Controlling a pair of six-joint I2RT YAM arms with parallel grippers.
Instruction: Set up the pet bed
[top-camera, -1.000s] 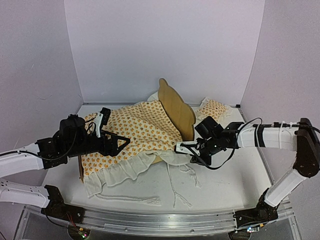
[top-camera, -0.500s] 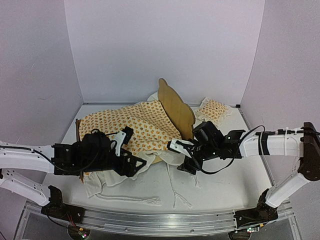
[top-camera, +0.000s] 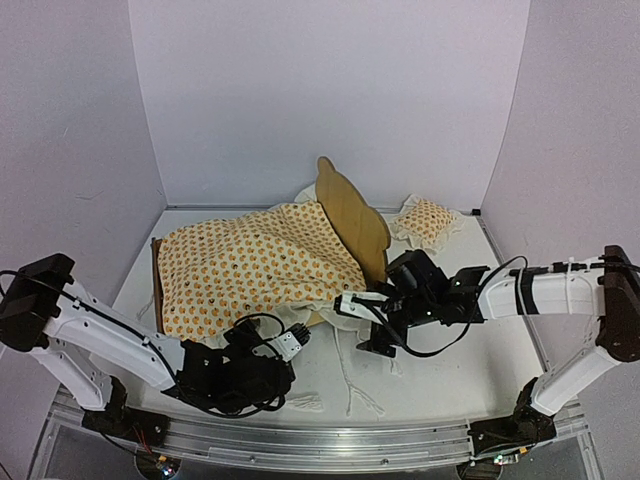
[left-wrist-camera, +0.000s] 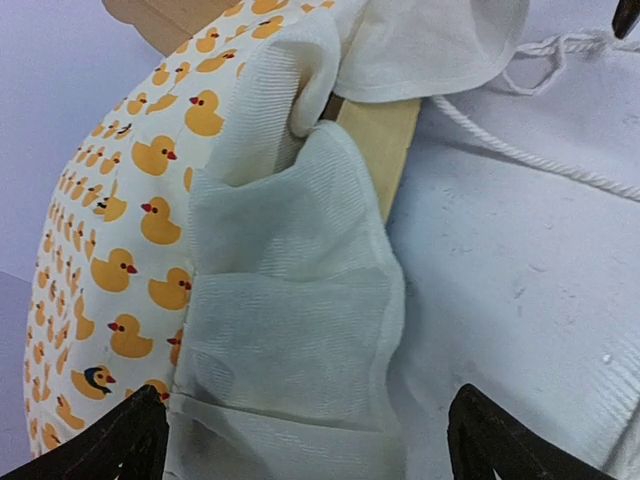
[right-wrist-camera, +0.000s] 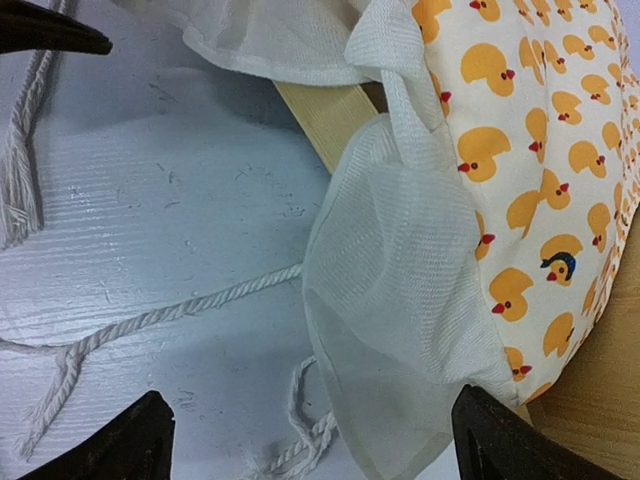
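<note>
The pet bed stands mid-table with its plywood headboard upright at the right. Duck-print bedding with a white ruffle is draped over the frame. A pale side rail shows under the ruffle. My left gripper is low at the bed's front edge, open, with the ruffle lying loose ahead of its fingers. My right gripper is open at the front corner near the headboard, facing the hanging ruffle and holding nothing.
A small matching pillow lies at the back right beside the headboard. White cords trail over the white tabletop in front of the bed. The left gripper's dark fingertip shows in the right wrist view. Walls close in on three sides.
The left arm came off the bedding and swung down to the bed's front edge, its jaws wider. The right gripper opened and let go of the ruffle. The bedding now lies spread over the frame.
</note>
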